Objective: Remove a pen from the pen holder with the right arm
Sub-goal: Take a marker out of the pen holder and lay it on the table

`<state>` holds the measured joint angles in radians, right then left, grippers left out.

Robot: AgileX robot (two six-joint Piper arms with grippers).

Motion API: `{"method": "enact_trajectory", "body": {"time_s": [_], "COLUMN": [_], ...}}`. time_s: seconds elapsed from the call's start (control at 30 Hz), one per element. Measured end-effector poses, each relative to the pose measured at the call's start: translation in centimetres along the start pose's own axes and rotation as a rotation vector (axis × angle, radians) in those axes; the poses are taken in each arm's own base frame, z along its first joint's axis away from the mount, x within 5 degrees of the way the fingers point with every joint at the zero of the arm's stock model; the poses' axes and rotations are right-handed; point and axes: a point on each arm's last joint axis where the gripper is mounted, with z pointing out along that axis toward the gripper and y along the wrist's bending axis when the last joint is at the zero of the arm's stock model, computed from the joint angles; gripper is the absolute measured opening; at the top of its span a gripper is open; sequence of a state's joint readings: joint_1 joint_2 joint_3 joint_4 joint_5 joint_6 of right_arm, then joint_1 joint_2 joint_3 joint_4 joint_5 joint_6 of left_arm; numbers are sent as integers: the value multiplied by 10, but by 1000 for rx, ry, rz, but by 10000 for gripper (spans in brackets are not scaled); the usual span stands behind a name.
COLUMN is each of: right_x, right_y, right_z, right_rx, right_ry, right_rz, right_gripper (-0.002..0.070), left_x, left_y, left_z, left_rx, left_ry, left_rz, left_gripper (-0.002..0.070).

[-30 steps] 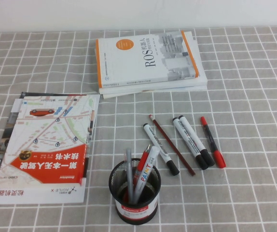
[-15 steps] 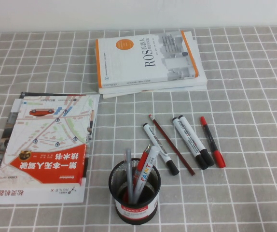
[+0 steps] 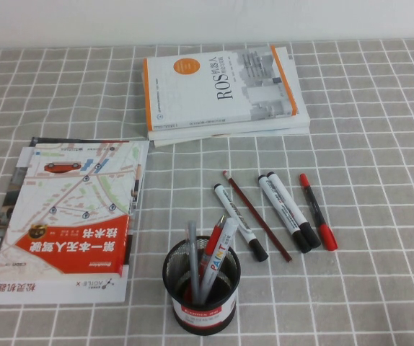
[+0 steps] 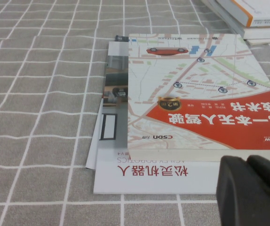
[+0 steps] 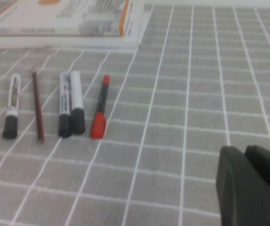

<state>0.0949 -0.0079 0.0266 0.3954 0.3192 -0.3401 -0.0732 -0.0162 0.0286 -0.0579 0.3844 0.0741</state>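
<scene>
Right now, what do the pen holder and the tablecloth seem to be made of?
Pen holder: likely black metal mesh, matte; its wall shows fine perforations. Tablecloth: likely woven fabric, matte; grey with white grid lines and a soft weave. Left gripper hovers by the red book, right gripper over bare tablecloth near the loose markers, jaws shut.

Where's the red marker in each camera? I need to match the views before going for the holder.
High view: the red marker lies rightmost among the loose pens, right of the pen holder.
Right wrist view: beside the two black-capped markers, ahead of the right gripper.
Left wrist view: not in it; the left gripper hangs by the red-covered book.
Shared landmark: the white book stack, in all three views.
</scene>
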Motion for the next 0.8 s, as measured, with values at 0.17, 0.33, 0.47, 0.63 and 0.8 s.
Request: {"method": "enact_trajectory", "body": {"time_s": [0.17, 0.33, 0.47, 0.63, 0.8], "right_x": [5, 6, 7, 7, 7], "right_y": [1, 0, -3, -4, -5], "right_z": [0, 0, 0, 0, 0], "right_rx": [-12, 2, 25, 39, 54], "right_ry": [59, 70, 79, 83, 86], "right_rz": [-22, -66, -132, -125, -137], "right_gripper": [-12, -13, -13, -13, -13], "left_x": [0, 0, 0, 0, 0], "left_y": [0, 0, 0, 0, 0], "left_z": [0, 0, 0, 0, 0], "left_rx": [0, 0, 0, 0, 0], "left_ry": [0, 0, 0, 0, 0], "left_rz": [0, 0, 0, 0, 0], "left_gripper": [-3, -3, -3, -3, -3]}}
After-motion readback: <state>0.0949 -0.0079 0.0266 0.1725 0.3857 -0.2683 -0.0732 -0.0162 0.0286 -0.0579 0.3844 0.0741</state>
